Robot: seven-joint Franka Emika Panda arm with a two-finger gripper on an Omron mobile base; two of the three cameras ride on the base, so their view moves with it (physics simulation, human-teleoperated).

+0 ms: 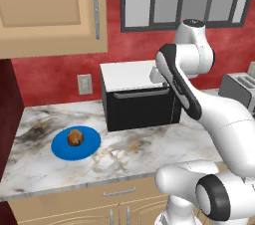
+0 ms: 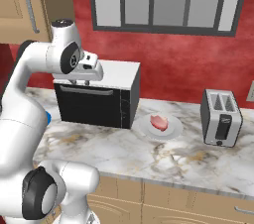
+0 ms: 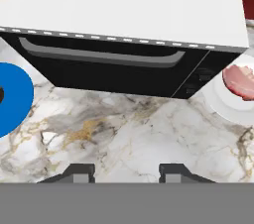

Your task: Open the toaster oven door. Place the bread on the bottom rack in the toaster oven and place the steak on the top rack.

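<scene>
The toaster oven point(image 1: 142, 107) stands at the back of the counter, black with a flat white top point(image 3: 124, 5). Its door point(image 2: 92, 103) is closed, with the grey bar handle point(image 3: 99, 55) along the top edge. Left of the oven, the brown bread point(image 1: 75, 137) sits on a blue plate point(image 1: 62, 150). On the oven's right, the pink steak point(image 2: 158, 122) lies on a white plate point(image 2: 172, 130). My gripper point(image 2: 82, 83) hangs over the counter in front of the oven, short of the handle. It is open, and the hand view shows nothing between its fingertips point(image 3: 79, 171).
A silver slot toaster point(image 2: 222, 117) stands at the right end of the marble counter point(image 2: 188, 158). A wooden wall cabinet point(image 1: 50, 10) hangs over the left side. A window point(image 2: 158, 0) sits in the red wall behind the oven.
</scene>
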